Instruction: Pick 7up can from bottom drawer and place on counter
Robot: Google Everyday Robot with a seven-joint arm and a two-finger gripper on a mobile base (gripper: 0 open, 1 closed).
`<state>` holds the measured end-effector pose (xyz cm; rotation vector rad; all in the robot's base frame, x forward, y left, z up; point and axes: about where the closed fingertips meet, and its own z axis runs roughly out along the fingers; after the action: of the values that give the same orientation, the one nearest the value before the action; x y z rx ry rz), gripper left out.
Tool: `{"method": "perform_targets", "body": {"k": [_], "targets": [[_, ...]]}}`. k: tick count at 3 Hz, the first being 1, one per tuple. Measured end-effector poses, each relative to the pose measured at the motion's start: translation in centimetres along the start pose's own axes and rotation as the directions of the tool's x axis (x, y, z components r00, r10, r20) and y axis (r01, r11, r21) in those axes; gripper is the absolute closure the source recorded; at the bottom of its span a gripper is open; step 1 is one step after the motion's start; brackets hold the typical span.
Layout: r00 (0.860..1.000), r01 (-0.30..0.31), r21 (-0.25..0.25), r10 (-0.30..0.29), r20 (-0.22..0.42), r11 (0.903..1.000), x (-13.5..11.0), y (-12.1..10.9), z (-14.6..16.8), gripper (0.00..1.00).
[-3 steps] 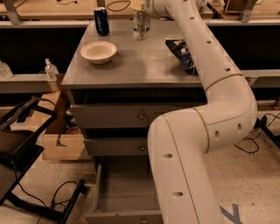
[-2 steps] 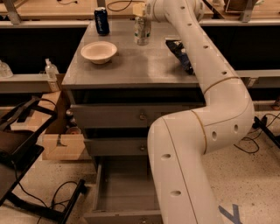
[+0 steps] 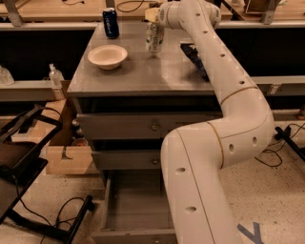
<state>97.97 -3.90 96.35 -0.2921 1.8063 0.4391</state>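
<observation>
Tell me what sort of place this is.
Probably a robotics lab or workshop: wooden benches behind, loose cables on the floor, a grey drawer cabinet. The gripper is over the counter, at the 7up can.

1. Just one view for the whole scene.
2. Looks down from high up, right behind the big white arm [image 3: 214, 157].
3. Faces the front of the drawer cabinet [image 3: 119, 126], with the counter [image 3: 143, 71] far off at the top and the open bottom drawer [image 3: 136, 209] close at the bottom edge.
4. Sits very near the arm's thick part and far from the gripper [image 3: 154, 27], up at the counter's back by the 7up can [image 3: 153, 40].
</observation>
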Motion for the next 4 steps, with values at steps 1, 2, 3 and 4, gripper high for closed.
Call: {"method": "perform_targets", "body": {"k": [1, 2, 3, 4], "targets": [[1.000, -0.001, -0.002, 0.001, -0.003, 1.0000, 0.23, 0.15, 0.22, 0.59], [1.000, -0.001, -0.004, 0.001, -0.006, 1.0000, 0.46, 0.29, 0.44, 0.36], [1.000, -0.001, -0.006, 0.001, -0.009, 1.0000, 0.69, 0.43, 0.66, 0.13], [1.000, -0.002, -0.008, 0.002, -0.012, 1.0000, 0.88, 0.55, 0.84, 0.00]]}}
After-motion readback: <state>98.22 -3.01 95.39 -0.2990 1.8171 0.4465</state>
